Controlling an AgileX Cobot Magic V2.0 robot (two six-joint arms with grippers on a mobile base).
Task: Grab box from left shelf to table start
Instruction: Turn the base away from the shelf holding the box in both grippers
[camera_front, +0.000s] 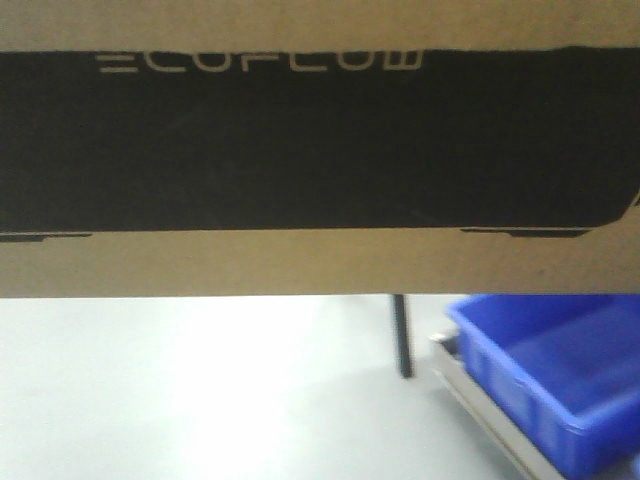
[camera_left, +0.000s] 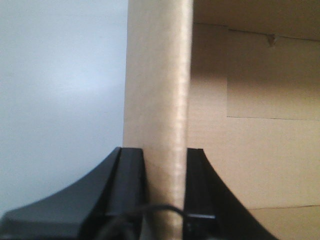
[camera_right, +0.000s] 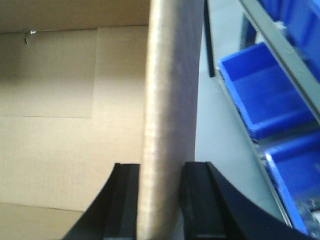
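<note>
Wrist-mounted views, unlike front-facing, show left gripper (camera_left: 165, 154), right gripper (camera_right: 161, 169) clamping box (camera_front: 320, 262) walls

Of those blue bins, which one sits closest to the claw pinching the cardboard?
The blue bin at the right wrist view's lower right, beside the right gripper; the next bin lies farther ahead.
</note>
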